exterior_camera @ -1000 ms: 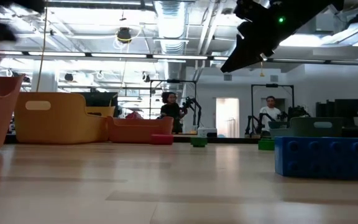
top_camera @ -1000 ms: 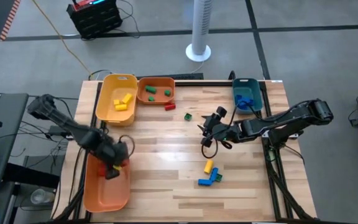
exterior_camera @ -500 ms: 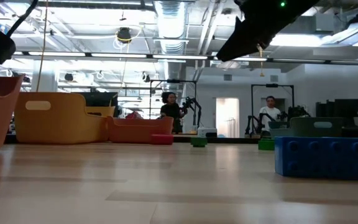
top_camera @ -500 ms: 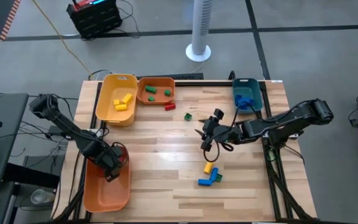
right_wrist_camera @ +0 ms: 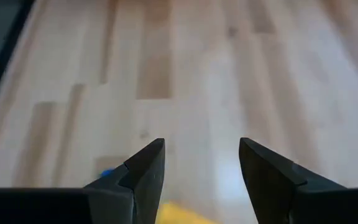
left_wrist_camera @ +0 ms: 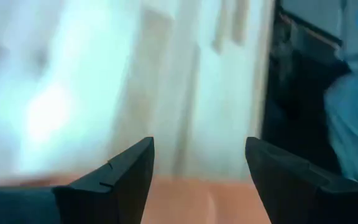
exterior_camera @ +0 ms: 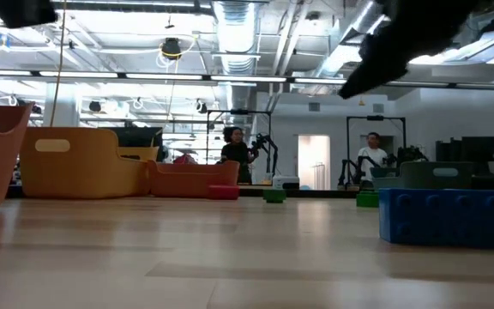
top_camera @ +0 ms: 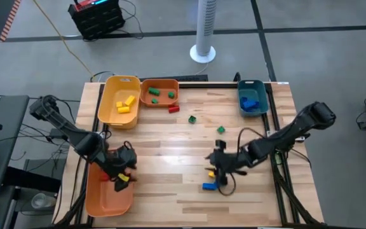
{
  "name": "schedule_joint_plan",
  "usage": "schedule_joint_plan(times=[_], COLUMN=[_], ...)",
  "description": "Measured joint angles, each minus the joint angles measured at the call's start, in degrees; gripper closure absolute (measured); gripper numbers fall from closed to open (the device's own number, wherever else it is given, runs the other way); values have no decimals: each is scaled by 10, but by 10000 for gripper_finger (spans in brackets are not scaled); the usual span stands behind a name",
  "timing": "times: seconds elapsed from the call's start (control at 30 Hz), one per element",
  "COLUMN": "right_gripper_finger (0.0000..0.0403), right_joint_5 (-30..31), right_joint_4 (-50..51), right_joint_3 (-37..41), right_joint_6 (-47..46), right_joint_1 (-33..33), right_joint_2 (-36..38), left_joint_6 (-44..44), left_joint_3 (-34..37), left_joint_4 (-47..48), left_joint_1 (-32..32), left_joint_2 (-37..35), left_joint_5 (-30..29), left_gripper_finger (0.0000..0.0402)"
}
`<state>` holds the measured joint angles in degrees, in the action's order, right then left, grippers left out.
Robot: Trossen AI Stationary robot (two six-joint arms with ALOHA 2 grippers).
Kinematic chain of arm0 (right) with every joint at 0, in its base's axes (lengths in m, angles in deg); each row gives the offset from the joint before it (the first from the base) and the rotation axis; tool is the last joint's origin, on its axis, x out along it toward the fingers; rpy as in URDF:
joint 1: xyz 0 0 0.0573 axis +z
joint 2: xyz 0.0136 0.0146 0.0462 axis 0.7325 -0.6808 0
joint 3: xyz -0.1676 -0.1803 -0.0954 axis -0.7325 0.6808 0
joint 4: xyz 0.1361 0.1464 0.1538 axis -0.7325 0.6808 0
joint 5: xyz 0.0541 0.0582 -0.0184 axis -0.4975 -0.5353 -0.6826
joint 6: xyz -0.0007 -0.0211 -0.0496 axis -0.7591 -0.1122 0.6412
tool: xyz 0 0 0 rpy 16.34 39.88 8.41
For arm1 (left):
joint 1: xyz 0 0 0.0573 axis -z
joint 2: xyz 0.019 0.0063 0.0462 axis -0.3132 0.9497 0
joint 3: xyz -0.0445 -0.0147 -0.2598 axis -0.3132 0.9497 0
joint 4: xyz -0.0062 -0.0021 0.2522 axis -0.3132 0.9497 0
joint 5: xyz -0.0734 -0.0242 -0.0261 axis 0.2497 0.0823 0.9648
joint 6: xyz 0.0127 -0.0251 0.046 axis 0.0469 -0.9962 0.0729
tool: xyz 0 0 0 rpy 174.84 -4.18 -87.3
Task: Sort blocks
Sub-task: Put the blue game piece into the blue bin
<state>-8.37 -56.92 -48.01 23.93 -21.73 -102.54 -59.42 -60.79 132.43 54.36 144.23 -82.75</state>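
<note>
My left gripper [top_camera: 126,168] [left_wrist_camera: 197,146] hangs open and empty over the near-left orange bin [top_camera: 103,197]. A red block [top_camera: 119,179] shows in that bin, to the left of the fingers. My right gripper [top_camera: 216,167] [right_wrist_camera: 201,146] stands open above a yellow block [top_camera: 212,172] [right_wrist_camera: 179,214] and a blue block [top_camera: 210,186] [exterior_camera: 442,215] lying on the table near its front. Neither block is between the fingers. Loose on the table farther back are two green blocks [top_camera: 220,129] [top_camera: 192,118] and a red block [top_camera: 173,109].
A yellow bin [top_camera: 110,105] with yellow blocks and an orange bin [top_camera: 159,84] with green ones stand at the far left. A teal bin [top_camera: 253,89] with blue blocks stands at the far right. Bare wood lies in the table's middle [top_camera: 164,146].
My left gripper has let go of the red block, which now lies in the near-left orange bin, and has tipped upward. My right gripper has swung from the table's middle toward the near edge, over the yellow and blue blocks. A green block shows where it stood.
</note>
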Motion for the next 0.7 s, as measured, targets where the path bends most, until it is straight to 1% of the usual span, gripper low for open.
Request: schedule_joint_plan(times=[0.1,0.17,0.23,0.4,0.57,0.7], right_gripper_finger=[184,184,184,184,177,164], right_joint_5=[0,0,-1,-8,-10,-41], right_joint_4=[-3,15,47,135,211,209], right_joint_3=[-14,-33,-60,-141,-203,-216], right_joint_6=[-37,-56,-70,-94,-109,-110], right_joint_1=[38,58,73,88,88,86], right_joint_2=[-34,-67,-102,-172,-225,-249], left_joint_6=[37,46,51,80,110,127], left_joint_3=[-1,-1,-1,-1,-1,-1], left_joint_4=[3,1,3,2,1,1], left_joint_1=[-19,-39,-60,-105,-141,-161], left_joint_2=[0,3,5,11,32,50], left_joint_5=[-97,-163,-203,-240,-257,-257], left_gripper_finger=[155,155,155,155,155,155])
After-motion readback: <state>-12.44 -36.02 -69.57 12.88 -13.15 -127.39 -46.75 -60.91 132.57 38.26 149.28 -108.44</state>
